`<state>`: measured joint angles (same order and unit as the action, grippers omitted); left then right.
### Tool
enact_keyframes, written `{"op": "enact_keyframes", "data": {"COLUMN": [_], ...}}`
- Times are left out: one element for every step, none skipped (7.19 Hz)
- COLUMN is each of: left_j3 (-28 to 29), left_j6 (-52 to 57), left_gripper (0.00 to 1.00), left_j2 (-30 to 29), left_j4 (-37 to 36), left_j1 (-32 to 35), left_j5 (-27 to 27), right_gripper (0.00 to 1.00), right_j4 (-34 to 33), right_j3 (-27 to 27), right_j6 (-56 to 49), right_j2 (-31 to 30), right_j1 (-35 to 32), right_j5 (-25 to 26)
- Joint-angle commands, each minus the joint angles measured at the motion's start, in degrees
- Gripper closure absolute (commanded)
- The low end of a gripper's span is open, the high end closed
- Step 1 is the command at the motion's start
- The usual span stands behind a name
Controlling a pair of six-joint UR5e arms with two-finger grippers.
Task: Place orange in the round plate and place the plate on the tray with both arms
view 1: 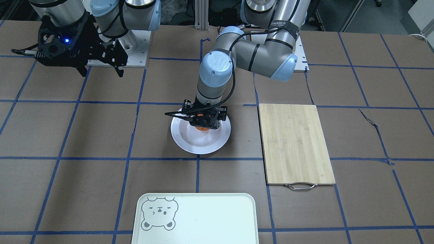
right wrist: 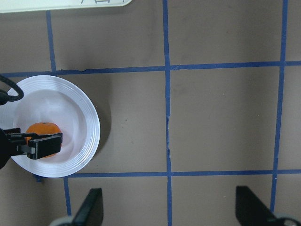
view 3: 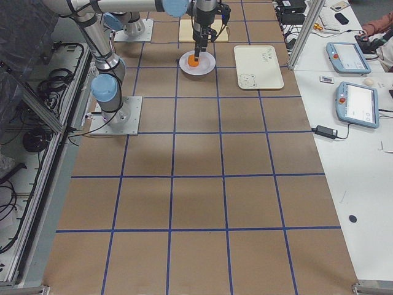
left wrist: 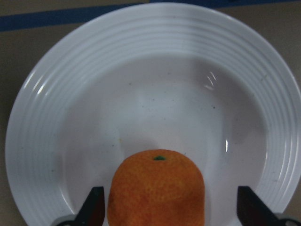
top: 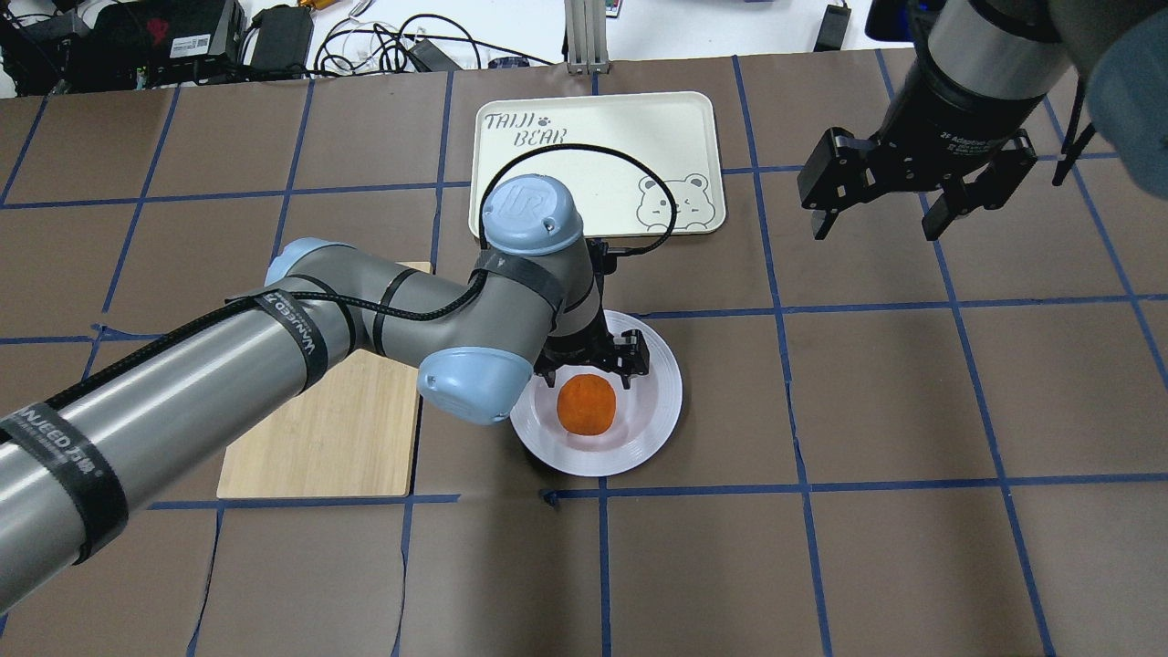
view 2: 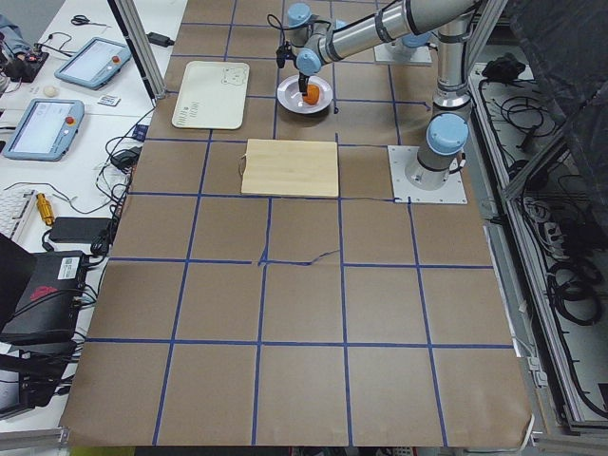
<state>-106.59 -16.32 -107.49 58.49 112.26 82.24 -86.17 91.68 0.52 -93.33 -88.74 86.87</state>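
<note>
Left arm point(top: 274, 351) stretches over the bamboo cutting board point(view 1: 295, 142). The tray point(top: 639, 119) lies well apart from the round plate point(top: 662, 392), board just beside it. Orange point(top: 586, 403) sits in the plate, left gripper point(top: 591, 370) jaws spread loose around it. Right gripper point(top: 876, 228) hangs off aside, jaws gaping.

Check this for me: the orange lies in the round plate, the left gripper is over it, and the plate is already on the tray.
One thing is wrong: the round plate is not on the tray. It rests on the table, apart from the tray, as the overhead exterior view shows. The orange does lie in the plate, with the left gripper over it.
</note>
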Motion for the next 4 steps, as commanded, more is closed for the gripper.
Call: {"op": "enact_keyframes", "data": {"left_j3": [3.7, 6.7, 10.1, 11.7], "left_j6": [0.8, 1.2, 1.3, 3.6], "left_gripper": [0.0, 0.0, 0.0, 0.0], "left_j2": [6.9, 10.9, 13.9, 15.6], "left_j4": [13.0, 20.0, 25.4, 27.2], "left_j1": [-2.2, -4.4, -7.7, -12.2], "left_j5": [0.6, 0.6, 0.7, 0.8], "right_gripper": [0.0, 0.0, 0.0, 0.0], "right_j4": [-0.1, -0.3, 0.0, -0.4], "right_j3": [0.3, 0.6, 0.6, 1.0], "right_j6": [-0.3, -0.6, -2.8, -6.5], "right_j2": [1.0, 2.3, 3.8, 5.2], "right_j1": [0.6, 3.4, 6.6, 7.6], "right_j5": [0.8, -0.2, -3.4, -7.1]}}
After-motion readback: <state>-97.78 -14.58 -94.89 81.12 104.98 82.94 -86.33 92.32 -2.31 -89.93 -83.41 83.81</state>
